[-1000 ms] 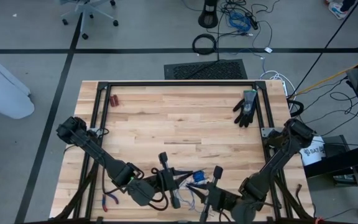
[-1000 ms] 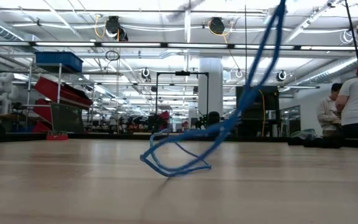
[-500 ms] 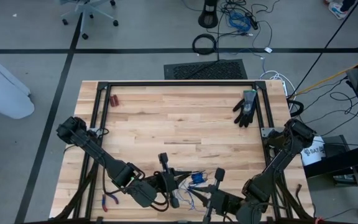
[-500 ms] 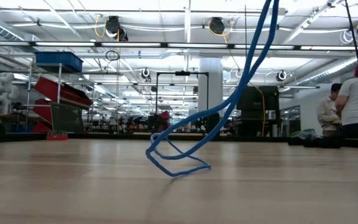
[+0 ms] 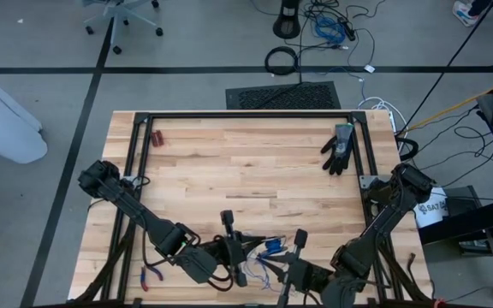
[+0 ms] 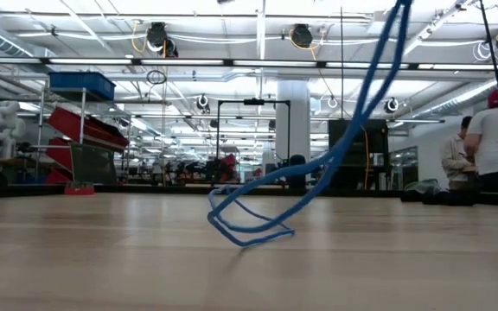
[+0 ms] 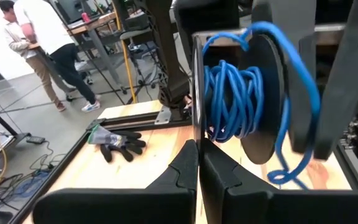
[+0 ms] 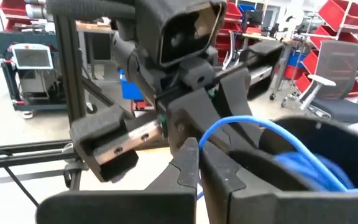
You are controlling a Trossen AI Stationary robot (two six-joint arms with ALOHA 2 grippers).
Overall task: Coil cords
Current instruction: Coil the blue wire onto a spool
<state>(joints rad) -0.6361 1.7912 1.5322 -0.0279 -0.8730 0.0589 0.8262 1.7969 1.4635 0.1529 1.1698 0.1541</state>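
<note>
Blue cord strung between the two grippers at the near edge of the table.

The cord point(image 6: 318, 168) rises slantwise from a flat loop lying on the wooden table point(image 5: 246, 171), climbing up and toward the right in the low view; more of it is wound on a black spool in the left wrist view. The left gripper point(image 7: 197, 168) has its fingers pressed together with the spool's thin rim between them. The right gripper point(image 8: 199, 165) is likewise closed tight, the cord pinched between its tips. A black glove point(image 5: 339, 148) lies well apart, near the far right corner.

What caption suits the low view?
Blue cord hangs from above, its lower loops resting on the wooden table.
</note>
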